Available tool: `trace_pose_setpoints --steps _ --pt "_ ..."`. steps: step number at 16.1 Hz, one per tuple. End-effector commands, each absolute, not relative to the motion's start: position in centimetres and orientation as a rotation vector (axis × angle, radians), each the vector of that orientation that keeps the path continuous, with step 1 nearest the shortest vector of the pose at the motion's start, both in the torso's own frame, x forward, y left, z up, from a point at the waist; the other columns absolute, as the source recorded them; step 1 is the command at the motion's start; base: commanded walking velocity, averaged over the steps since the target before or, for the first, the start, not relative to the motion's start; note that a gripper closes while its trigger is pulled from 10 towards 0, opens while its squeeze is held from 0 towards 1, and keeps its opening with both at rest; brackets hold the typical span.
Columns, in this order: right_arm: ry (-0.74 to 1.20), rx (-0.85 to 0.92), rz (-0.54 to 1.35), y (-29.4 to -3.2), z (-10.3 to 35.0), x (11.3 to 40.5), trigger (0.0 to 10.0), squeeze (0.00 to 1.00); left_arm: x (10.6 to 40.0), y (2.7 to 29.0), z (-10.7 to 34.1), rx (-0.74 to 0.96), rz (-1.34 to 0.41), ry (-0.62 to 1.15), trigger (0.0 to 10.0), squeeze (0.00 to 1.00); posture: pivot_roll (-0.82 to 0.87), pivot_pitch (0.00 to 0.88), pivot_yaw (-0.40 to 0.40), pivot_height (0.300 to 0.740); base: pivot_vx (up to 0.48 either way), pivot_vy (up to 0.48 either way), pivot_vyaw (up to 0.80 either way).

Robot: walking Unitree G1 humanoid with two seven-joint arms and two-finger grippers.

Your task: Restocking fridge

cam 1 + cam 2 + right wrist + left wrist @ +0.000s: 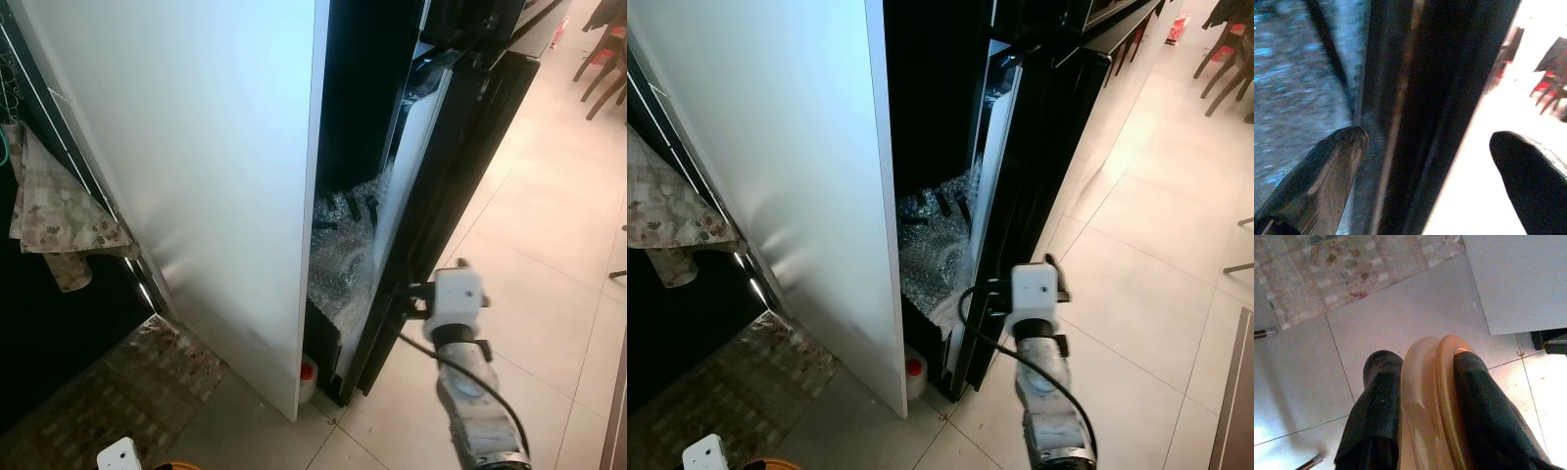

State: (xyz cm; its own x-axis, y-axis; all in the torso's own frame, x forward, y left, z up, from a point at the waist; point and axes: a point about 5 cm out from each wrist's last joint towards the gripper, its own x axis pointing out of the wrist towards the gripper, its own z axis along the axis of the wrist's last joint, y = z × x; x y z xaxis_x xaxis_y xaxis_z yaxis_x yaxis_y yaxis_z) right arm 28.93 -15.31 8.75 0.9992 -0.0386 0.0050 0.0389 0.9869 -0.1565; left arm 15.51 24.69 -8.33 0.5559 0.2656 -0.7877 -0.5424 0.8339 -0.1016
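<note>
The fridge has a white side panel (206,176) and a black door (446,186) standing ajar. My right gripper (409,300) is open at the door's free edge low down. In the right wrist view its two fingers (1327,171) stand apart with the dark door edge (1415,112) between them. Crumpled bubble wrap (343,255) lies in the gap behind the door. My left gripper (1422,387) hangs low over the floor, shut on an orange plastic dish (1432,396) held on edge. The dish's rim (176,466) peeks in at the bottom of the left eye view.
A small red-capped bottle (307,377) stands on the floor at the fridge's base. A patterned rug (108,392) lies to the left, and a cloth (54,215) hangs above it. Pale floor tiles (549,294) stretch to the right, with chairs (602,59) far off.
</note>
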Motion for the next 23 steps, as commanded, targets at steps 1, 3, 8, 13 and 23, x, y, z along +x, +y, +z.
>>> trace_pose_setpoints --steps 1,3,8,13,23 --pt "-0.022 -0.136 -0.009 -14.4 9.4 29.3 10.0 0.0 14.0 23.9 -9.2 -0.361 0.482 0.936 10.0 0.0 0.06 0.0 -0.047 0.74 0.0 0.0 0.0" --pt "-0.019 -0.127 0.031 -13.4 9.6 29.8 10.0 0.0 14.1 23.8 -9.2 -0.357 0.475 0.936 10.0 0.0 0.06 0.0 -0.051 0.74 0.0 0.0 0.0" --pt "-0.044 -0.163 -0.029 -13.5 10.7 31.6 10.0 0.0 14.0 23.5 -9.3 -0.36 0.471 0.94 10.0 0.0 0.06 0.0 -0.052 0.74 0.0 0.0 0.0" --pt "-0.08 -0.15 -0.095 -13.2 11.5 32.3 10.0 0.0 13.7 23.5 -9.4 -0.36 0.484 0.944 10.0 0.0 0.06 0.0 -0.053 0.74 0.0 0.0 0.0" --pt "-0.092 -0.13 -0.192 -14.5 12.2 33.8 10.0 0.0 13.7 23.5 -9.4 -0.355 0.481 0.941 10.0 0.0 0.07 0.0 -0.054 0.74 0.0 0.0 0.0"
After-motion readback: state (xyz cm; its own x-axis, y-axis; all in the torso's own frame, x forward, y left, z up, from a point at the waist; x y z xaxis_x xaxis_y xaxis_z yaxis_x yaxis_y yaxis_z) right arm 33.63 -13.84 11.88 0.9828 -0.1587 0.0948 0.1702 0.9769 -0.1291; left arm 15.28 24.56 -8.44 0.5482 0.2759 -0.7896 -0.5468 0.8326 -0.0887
